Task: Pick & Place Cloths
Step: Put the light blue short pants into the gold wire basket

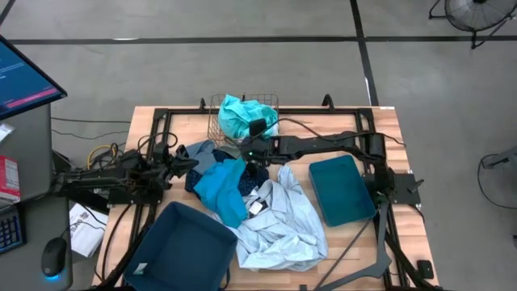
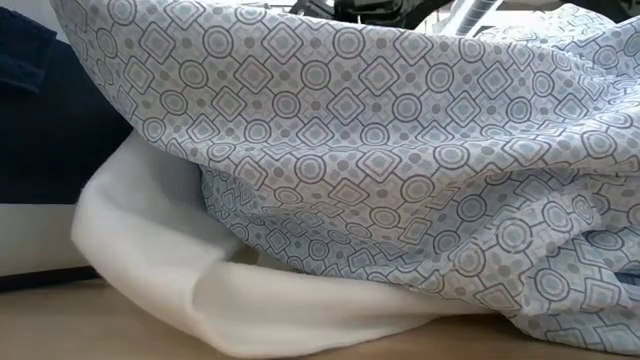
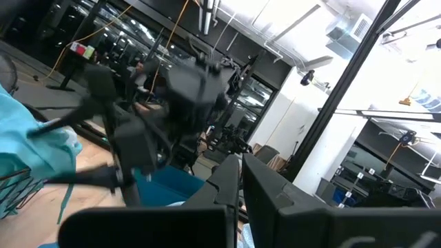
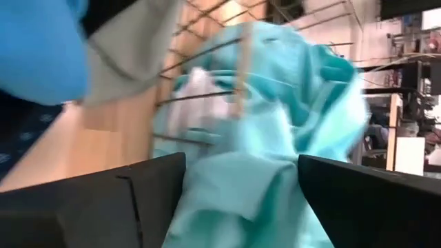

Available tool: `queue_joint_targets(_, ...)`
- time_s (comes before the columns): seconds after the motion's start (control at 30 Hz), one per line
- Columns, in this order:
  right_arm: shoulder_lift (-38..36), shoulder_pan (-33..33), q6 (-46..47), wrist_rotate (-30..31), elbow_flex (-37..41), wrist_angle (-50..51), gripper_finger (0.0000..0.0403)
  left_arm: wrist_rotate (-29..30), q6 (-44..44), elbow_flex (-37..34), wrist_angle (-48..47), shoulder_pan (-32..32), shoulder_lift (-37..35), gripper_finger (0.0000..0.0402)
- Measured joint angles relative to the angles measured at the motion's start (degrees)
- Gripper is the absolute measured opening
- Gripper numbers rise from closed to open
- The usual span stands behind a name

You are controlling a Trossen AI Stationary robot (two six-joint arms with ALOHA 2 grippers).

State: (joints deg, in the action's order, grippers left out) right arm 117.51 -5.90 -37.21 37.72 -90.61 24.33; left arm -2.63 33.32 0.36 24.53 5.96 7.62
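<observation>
A turquoise cloth lies heaped in the gold wire basket at the table's far edge, spilling over its rim. My right gripper reaches to the basket and is open, with the turquoise cloth between its fingers. A bright blue cloth, a navy dotted cloth and a pale grey-blue cloth are piled at mid-table. The low view is filled by the patterned pale cloth lying over a white cloth. My left gripper is shut beside the pile's left side. My right gripper has the turquoise cloth's hanging part between its open fingers, at the basket's near side. Whether the fingers touch the fabric I cannot tell.
One dark teal bin stands on the table's right, another at the near left. The black arm frame runs round the table. A monitor and mouse sit off the left edge.
</observation>
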Motion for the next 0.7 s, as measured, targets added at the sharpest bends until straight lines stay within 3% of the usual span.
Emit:
queue_joint_targets(0.17,0.2,-0.6,1.3,1.0,0.2,1.5,0.0216,0.0,0.0,0.0,0.1,0.0,0.5,0.0004)
queue_joint_targets(0.3,-0.5,-0.4,0.8,0.8,0.1,3.3,0.0115,0.0,0.0,0.0,0.0,0.0,0.5,0.0004)
queue_joint_targets(0.43,-1.9,-0.1,-0.1,-3.6,-0.7,6.4,0.0016,0.0,0.0,0.0,0.0,0.0,0.5,0.0004)
queue_joint_targets(0.7,-3.6,-4.1,3.2,-10.3,-3.8,8.7,0.0006,-0.1,0.0,0.0,-0.1,0.0,1.1,0.0004)
